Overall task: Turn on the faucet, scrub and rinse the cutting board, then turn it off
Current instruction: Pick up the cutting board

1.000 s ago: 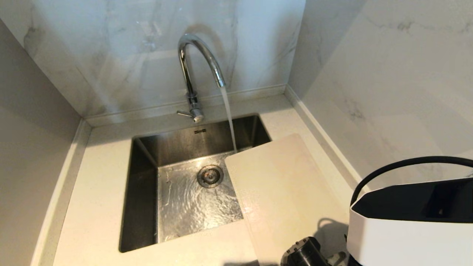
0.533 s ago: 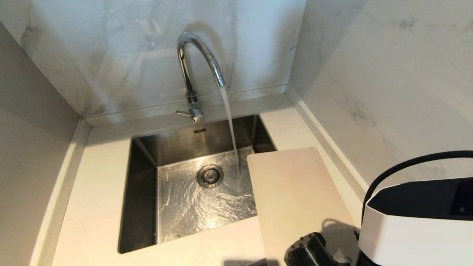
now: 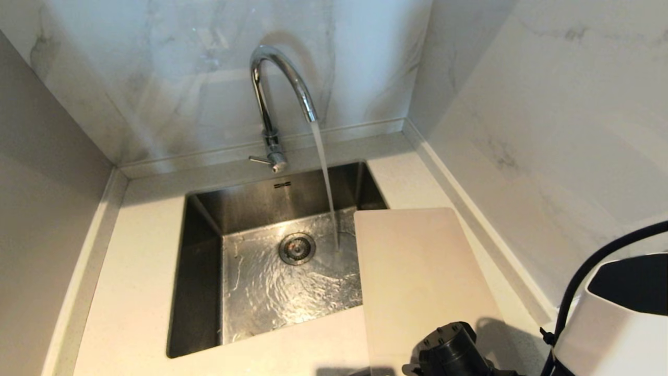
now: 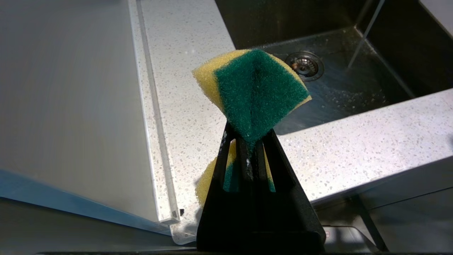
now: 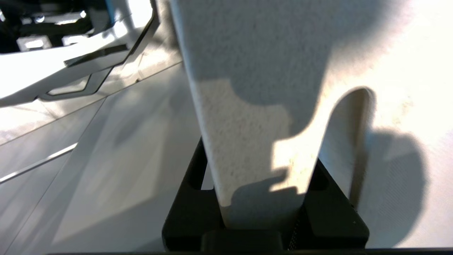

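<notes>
The chrome faucet (image 3: 271, 94) stands behind the sink (image 3: 203, 271) with its lever (image 3: 259, 160) out to the left. Water (image 3: 326, 183) streams into the basin just left of the cutting board (image 3: 422, 271). The cream board lies along the right counter, its left edge over the sink's rim. My right gripper (image 3: 449, 350) sits at the board's near end. In the right wrist view the right gripper (image 5: 258, 166) is shut on the board (image 5: 247, 106) beside its handle slot (image 5: 350, 141). My left gripper (image 4: 249, 136) is shut on a yellow-green sponge (image 4: 254, 95) near the sink's front-left corner.
Marble walls close in the back and the right; a grey panel stands on the left. Speckled counter (image 3: 141, 271) runs around the sink. The drain (image 3: 297, 248) is in the basin's middle. My white right arm housing (image 3: 610, 324) with a black cable fills the bottom right.
The board has swung right, out from under the stream, and now lies square along the right counter. The water now falls straight into the basin. My right arm has drawn back to the right.
</notes>
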Controlling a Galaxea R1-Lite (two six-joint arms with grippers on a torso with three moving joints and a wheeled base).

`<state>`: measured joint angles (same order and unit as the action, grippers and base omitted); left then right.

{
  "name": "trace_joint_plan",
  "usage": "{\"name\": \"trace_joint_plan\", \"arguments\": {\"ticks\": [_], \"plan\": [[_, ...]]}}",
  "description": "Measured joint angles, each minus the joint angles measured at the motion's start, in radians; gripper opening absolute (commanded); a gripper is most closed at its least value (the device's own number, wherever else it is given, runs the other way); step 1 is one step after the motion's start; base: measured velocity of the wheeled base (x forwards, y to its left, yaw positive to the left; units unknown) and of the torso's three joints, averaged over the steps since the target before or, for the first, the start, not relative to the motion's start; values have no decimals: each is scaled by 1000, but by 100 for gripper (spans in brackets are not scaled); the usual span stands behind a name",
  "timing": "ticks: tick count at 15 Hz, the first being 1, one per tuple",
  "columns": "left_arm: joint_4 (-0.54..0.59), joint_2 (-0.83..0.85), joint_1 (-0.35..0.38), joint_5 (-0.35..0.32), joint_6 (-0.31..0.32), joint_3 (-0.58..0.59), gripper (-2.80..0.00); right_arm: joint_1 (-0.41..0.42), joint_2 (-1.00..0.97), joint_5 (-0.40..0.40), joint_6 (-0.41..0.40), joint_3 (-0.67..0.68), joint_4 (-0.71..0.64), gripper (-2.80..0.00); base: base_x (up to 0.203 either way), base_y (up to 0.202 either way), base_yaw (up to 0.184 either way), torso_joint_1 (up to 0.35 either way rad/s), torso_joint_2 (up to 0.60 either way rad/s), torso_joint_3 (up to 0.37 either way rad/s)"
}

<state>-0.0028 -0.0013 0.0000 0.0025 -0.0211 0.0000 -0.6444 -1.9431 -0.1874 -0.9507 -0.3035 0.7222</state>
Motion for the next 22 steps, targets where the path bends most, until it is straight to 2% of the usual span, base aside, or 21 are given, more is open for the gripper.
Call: {"name": "trace_joint_plan", "arguments": {"ticks": [5, 12, 17, 22], "plan": [[0, 0, 0, 0, 0, 0, -280, -10, 121, -13, -7, -9, -101, -280, 0, 0, 0, 0, 0, 0], [0, 0, 0, 0, 0, 0, -280, -14, 248, -22, -48, -9, -109, -280, 0, 0, 0, 0, 0, 0], [0, 0, 0, 0, 0, 0, -280, -13, 324, -54, -118, 19, -115, -280, 0, 0, 0, 0, 0, 0], [0, 0, 0, 0, 0, 0, -280, -10, 407, -97, -158, 42, -201, -280, 0, 0, 0, 0, 0, 0]]}}
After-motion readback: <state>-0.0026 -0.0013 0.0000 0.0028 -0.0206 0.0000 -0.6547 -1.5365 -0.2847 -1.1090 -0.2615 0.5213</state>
